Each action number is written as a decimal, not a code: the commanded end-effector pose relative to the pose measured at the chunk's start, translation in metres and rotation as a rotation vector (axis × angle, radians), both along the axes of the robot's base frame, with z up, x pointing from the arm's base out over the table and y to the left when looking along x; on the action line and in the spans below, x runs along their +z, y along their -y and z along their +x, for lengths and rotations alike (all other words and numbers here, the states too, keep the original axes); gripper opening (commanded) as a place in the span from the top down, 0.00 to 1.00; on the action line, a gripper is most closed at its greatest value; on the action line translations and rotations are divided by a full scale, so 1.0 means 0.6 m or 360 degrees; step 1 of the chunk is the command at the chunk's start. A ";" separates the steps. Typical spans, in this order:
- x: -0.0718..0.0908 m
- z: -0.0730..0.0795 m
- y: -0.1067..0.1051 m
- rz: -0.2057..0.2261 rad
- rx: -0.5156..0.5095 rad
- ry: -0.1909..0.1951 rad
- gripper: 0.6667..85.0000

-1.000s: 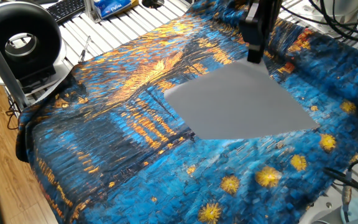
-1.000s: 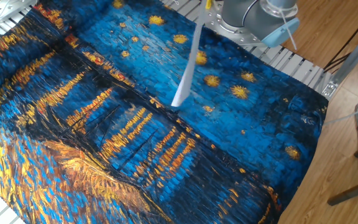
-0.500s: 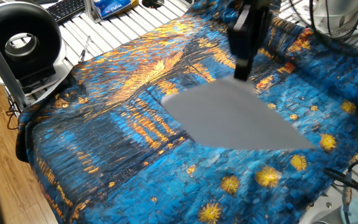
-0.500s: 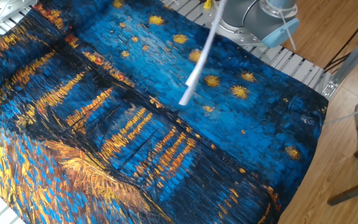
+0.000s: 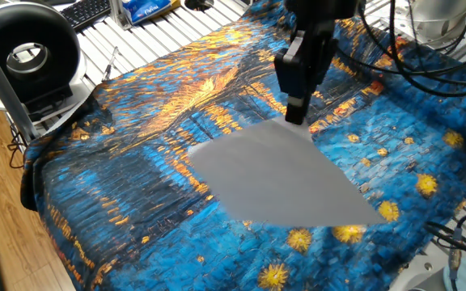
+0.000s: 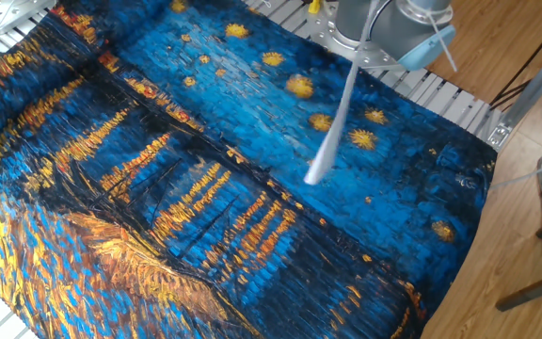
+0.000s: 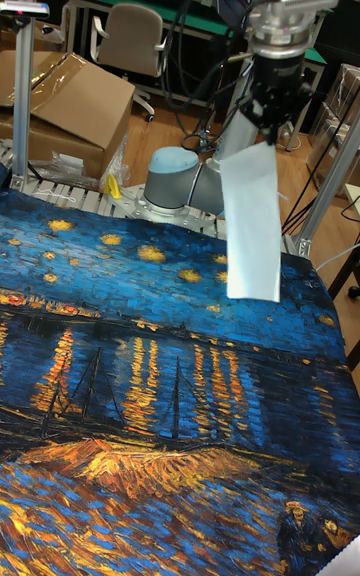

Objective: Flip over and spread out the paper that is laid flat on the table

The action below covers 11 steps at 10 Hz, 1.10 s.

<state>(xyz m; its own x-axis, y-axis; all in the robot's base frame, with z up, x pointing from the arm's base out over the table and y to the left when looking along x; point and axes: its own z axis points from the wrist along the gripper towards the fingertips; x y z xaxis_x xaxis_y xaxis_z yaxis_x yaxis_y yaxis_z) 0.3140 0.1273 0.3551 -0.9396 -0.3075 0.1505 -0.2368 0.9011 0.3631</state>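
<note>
The white paper [image 5: 281, 174] hangs in the air above the table [image 5: 128, 186], pinched by its top edge in my gripper [image 5: 295, 115], which is shut on it. In the tall fixed view the paper [image 7: 250, 226] dangles almost straight down from the gripper [image 7: 262, 139], its lower edge clear of the cloth-covered table [image 7: 120, 386]. The other fixed view catches the paper [image 6: 332, 127] nearly edge-on as a thin slanted strip over the starry part of the table [image 6: 158, 188]; my fingers are out of that frame.
A black ring-shaped device [image 5: 27, 56] stands at the table's left end, with a keyboard [image 5: 87, 10] and white slatted surface [image 5: 160, 36] behind it. Cables [image 5: 427, 61] trail at the right. The robot base [image 7: 180, 181], a cardboard box [image 7: 70, 101] and a chair [image 7: 130, 41] lie beyond the far edge.
My gripper has carried the paper sideways across the table, leftward in one fixed view and rightward in the other. The sheet stays held and has swung along with it.
</note>
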 end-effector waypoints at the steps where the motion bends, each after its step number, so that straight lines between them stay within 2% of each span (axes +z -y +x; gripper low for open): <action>1: -0.047 0.046 0.076 -0.0049 0.0198 0.0075 1.00; 3: -0.089 0.089 0.143 -0.0107 0.0372 0.0173 1.00; 5: -0.115 0.111 0.179 -0.0182 0.0444 0.0225 1.00; 9: -0.121 0.127 0.200 -0.0248 0.0534 0.0280 1.00; 11: -0.115 0.132 0.215 -0.0282 0.0576 0.0277 1.00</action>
<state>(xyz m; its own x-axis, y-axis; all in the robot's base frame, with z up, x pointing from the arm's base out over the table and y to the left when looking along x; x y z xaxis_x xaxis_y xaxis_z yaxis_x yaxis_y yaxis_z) 0.3859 0.0088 0.2855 -0.8149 -0.5740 0.0803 -0.5573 0.8141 0.1635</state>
